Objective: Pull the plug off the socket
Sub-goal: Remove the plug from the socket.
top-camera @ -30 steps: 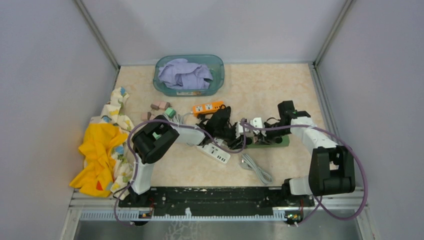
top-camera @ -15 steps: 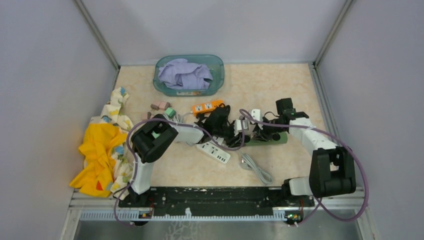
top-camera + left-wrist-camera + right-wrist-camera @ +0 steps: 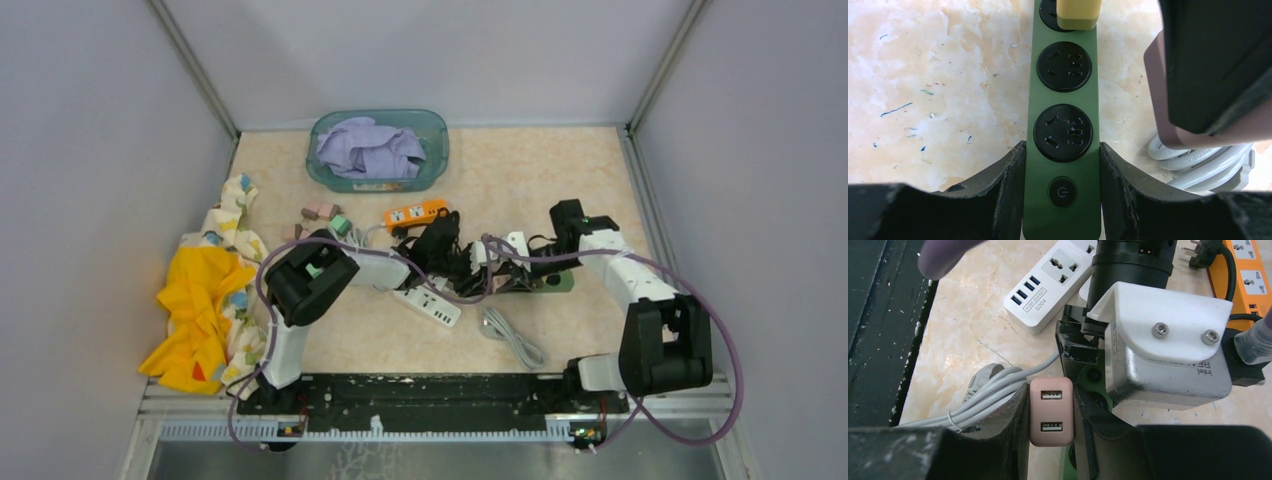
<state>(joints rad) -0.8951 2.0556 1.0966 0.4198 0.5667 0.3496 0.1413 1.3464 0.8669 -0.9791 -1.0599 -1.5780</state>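
Observation:
A dark green power strip (image 3: 1063, 115) lies on the table, and my left gripper (image 3: 1062, 165) is shut on its switch end. Its two nearest sockets are empty, and a yellow plug (image 3: 1077, 14) sits in the far one. My right gripper (image 3: 1050, 400) is shut on a pink two-port USB plug (image 3: 1051, 412). From the left wrist, that pink plug (image 3: 1160, 100) hangs off the strip, just to its right. From above, both grippers meet over the green strip (image 3: 545, 283) at mid-table.
A white power strip (image 3: 430, 303) and a coiled grey cable (image 3: 510, 335) lie just in front of the grippers. An orange strip (image 3: 416, 213) lies behind them. A teal basket (image 3: 432, 150) holds lilac cloth at the back. Yellow cloth (image 3: 205, 300) is heaped at the left.
My right arm lifted and swung slightly left, then lowered a little, keeping the pink plug. The left gripper stayed shut on the green strip.

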